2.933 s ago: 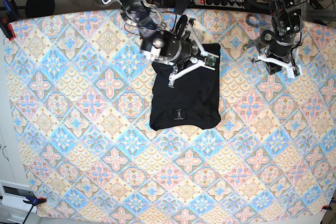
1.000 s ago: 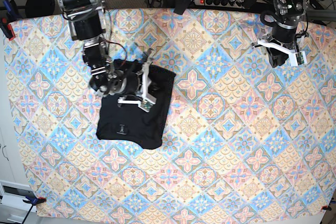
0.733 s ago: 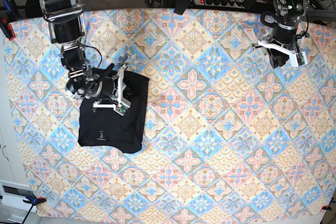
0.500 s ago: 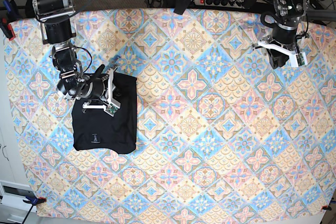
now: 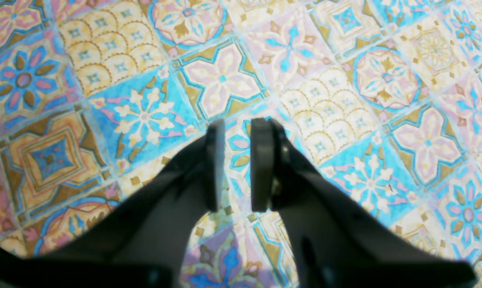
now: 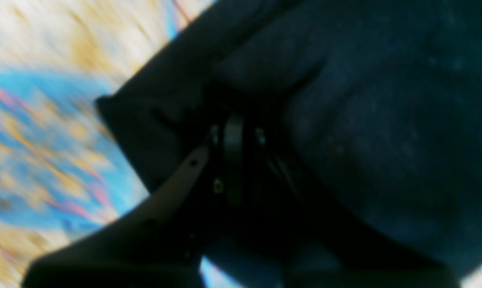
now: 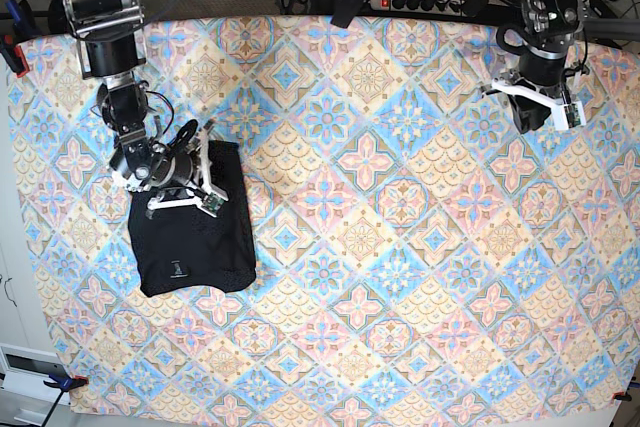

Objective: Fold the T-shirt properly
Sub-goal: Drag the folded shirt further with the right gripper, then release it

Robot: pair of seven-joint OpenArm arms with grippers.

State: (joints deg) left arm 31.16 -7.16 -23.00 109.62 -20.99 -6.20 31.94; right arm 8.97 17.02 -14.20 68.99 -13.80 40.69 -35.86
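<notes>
Folded T-shirt (image 7: 192,235) lies near the table's (image 7: 400,247) left edge; my right tool (image 7: 205,179) pinches its top hem; left tool (image 5: 237,168) slightly spread, empty, near far right corner; risk: dragging further bunches the folds.

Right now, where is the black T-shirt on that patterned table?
In the base view the T-shirt lies folded near the left edge of the patterned tablecloth, with the right gripper shut on its top edge, far from the left gripper.
</notes>
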